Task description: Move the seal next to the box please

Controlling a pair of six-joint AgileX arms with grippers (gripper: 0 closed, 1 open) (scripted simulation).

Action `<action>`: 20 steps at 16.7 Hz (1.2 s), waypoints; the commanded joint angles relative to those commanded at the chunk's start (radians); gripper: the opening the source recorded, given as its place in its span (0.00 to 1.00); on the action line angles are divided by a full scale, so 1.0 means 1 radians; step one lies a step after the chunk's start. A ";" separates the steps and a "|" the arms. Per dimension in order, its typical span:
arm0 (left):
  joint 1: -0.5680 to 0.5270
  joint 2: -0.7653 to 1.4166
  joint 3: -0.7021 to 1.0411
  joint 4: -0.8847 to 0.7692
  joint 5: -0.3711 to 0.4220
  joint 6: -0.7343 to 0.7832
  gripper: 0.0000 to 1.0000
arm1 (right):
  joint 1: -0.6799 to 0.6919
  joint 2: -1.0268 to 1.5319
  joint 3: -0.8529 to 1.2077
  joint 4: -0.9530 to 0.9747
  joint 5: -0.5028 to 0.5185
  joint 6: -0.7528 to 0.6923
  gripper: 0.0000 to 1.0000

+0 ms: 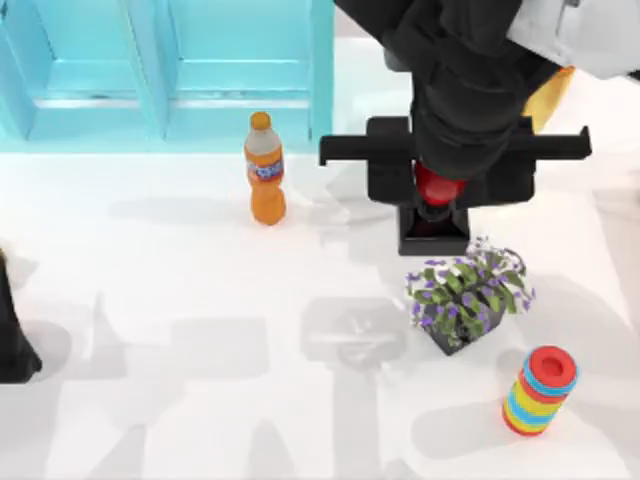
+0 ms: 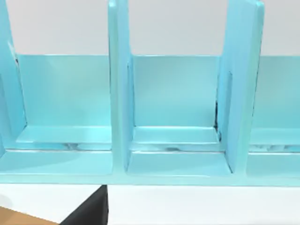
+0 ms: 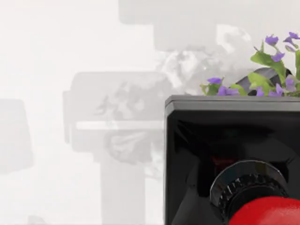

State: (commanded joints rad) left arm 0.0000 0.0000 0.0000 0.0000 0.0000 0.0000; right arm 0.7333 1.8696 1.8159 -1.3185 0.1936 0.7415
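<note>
1. Right pincer [image 1: 438, 170]: nearest the lens, hanging straight above the seal. You cannot tell whether it is open or has closed on the knob.
2. Left arm [image 1: 12, 345]: parked at the worktop's left edge.
3. Orange bottle [image 1: 265, 170]: upright, in front of the blue shelf [image 1: 170, 70].
4. Seal [image 1: 432, 228]: upright beneath the right pincer, right of centre, with its black base just behind the potted plant [image 1: 468, 292].
5. Striped cylinder [image 1: 540, 390]: front right, well apart from the seal.
6. Yellow shape [image 1: 548, 95]: mostly hidden behind the right arm.

Handling: confirm your hold on the red knob first. Lift straight up so the base clears the plant. Set the seal down upright, close beside the box.
</note>
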 joint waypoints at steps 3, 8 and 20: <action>0.000 0.000 0.000 0.000 0.000 0.000 1.00 | -0.149 -0.300 -0.273 0.003 -0.034 -0.152 0.00; 0.000 0.000 0.000 0.000 0.000 0.000 1.00 | -0.371 -0.727 -0.664 0.018 -0.092 -0.381 0.00; 0.000 0.000 0.000 0.000 0.000 0.000 1.00 | -0.491 -0.909 -0.859 0.049 -0.129 -0.502 0.00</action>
State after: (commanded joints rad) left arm 0.0000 0.0000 0.0000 0.0000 0.0000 0.0000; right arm 0.2425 0.9608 0.9570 -1.2696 0.0644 0.2395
